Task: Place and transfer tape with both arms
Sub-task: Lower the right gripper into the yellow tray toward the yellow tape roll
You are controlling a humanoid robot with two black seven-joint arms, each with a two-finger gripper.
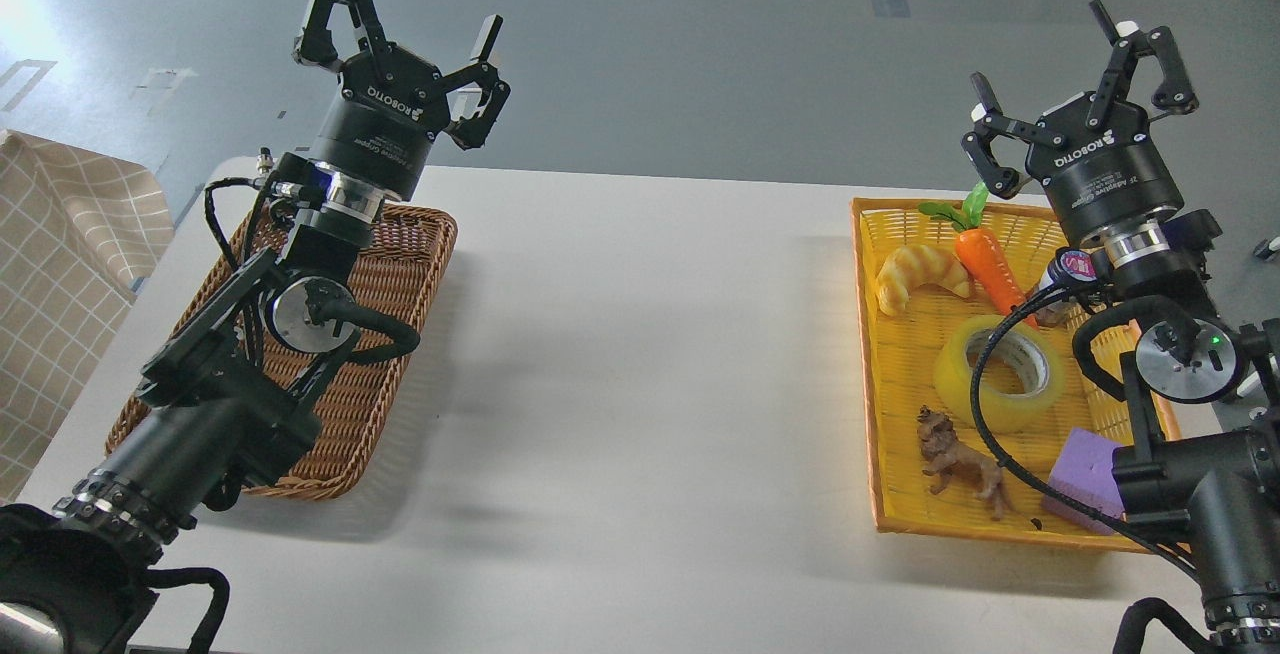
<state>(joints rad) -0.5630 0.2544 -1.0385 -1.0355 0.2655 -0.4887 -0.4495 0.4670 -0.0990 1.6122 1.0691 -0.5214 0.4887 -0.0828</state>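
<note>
The tape [998, 372], a wide translucent yellow roll with a grey-white core, lies flat in the middle of the yellow tray [872, 374] at the right; a black cable crosses in front of it. My right gripper [1075, 64] is open and empty, raised above the tray's far end, pointing up and away from the tape. My left gripper [425, 9] is open and empty, raised above the far end of the brown wicker basket [385, 364] at the left.
The tray also holds a toy croissant [918, 274], a toy carrot [985, 259], a small brown animal figure [960, 462] and a purple block [1088, 479]. A checked cloth [60, 274] hangs left of the white table [640, 384].
</note>
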